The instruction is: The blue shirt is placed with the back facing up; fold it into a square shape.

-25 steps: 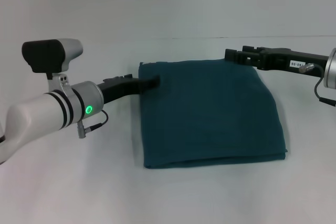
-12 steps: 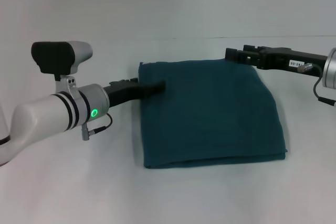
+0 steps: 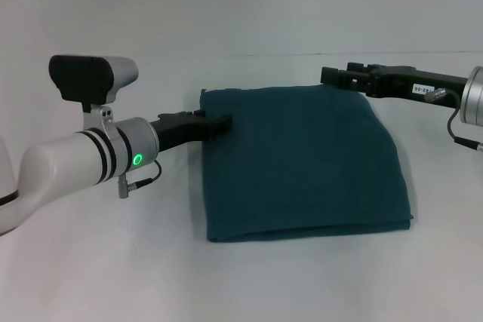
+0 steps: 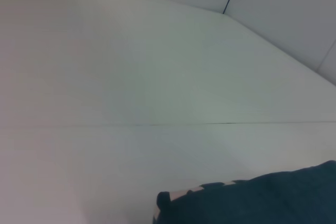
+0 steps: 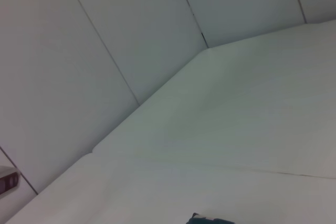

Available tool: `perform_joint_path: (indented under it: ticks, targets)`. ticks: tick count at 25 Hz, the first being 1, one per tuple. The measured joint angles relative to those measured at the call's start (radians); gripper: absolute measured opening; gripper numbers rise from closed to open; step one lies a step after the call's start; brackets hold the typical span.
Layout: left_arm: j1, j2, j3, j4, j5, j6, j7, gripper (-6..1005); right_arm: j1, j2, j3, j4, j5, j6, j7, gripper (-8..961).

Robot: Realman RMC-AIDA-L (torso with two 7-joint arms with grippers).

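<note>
While it lies flat mid-table, here is the layout.
Shirt: the blue shirt [image 3: 302, 162] is folded into a near-square, plain side up; the left wrist view shows a sliver of cream at one edge.
Left gripper: the left gripper [image 3: 223, 121] rests on the shirt's upper left edge; spread or pinching, cannot tell.
Right gripper: the right gripper [image 3: 326, 75] hovers at the far right corner; cannot tell.
Change: left tip has drawn back slightly toward the edge since half a second ago.
Table: the white table [image 3: 302, 284] carries the shirt.
</note>
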Motion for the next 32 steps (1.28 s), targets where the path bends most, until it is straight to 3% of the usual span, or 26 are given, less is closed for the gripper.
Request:
perform_joint_path:
  ticks: [9, 20, 22, 32]
  targets:
    - [-0.01, 0.0, 0.0, -0.005, 0.003, -0.033, 0.001, 353, 0.007, 0.002, -0.007, 0.0, -0.003, 0.01, 0.0, 778]
    - [-0.017, 0.002, 0.0, -0.005, 0.004, -0.035, 0.001, 117, 0.012, 0.008, -0.01, 0.0, -0.006, 0.029, -0.001, 777]
    - [-0.02, 0.002, 0.0, -0.004, 0.004, -0.038, 0.001, 20, 0.012, 0.008, -0.011, 0.0, -0.006, 0.032, -0.002, 776]
    - [-0.028, 0.006, 0.0, 0.012, 0.002, -0.061, 0.001, 60, 0.012, 0.012, -0.011, 0.0, -0.006, 0.034, -0.003, 777]
